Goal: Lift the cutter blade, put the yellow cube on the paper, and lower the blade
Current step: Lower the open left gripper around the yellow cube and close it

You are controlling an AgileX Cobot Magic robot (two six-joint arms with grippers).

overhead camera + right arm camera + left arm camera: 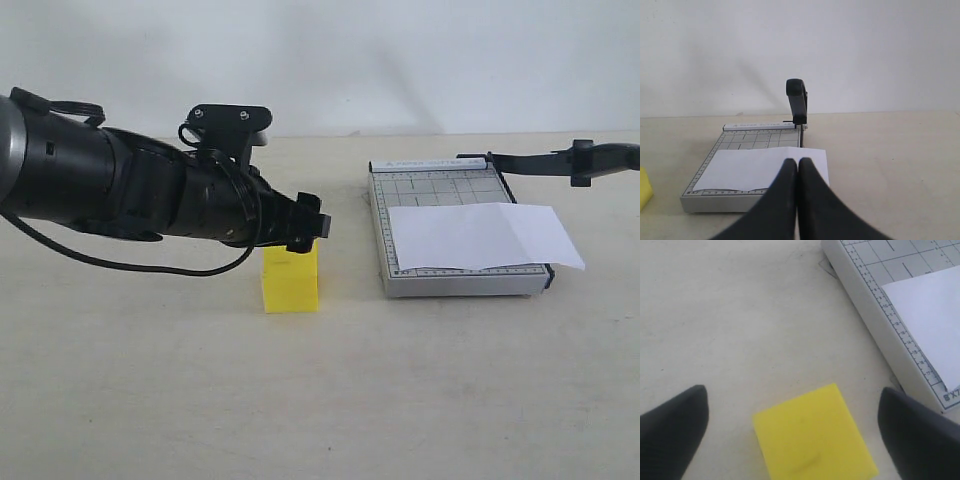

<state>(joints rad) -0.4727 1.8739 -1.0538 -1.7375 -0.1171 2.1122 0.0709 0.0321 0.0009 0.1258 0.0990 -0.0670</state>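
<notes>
The yellow cube (290, 283) stands on the table left of the grey trimmer board (385, 250). My left gripper (308, 232) hangs open just above the cube. In the left wrist view the cube (812, 440) lies between the two dark fingers (672, 432), apart from both. The white paper (485, 235) lies across the board and overhangs its right side. The cutter blade (560, 160) is raised; in the right wrist view it stands upright (798, 102) at the board's far corner. My right gripper (798, 162) is shut on nothing, on the near side of the paper (755, 167).
The left arm's thick black body and cable (120, 190) reach in from the left over the table. A white wall runs behind the table. The board's ruler edge (890, 315) lies close beside the cube.
</notes>
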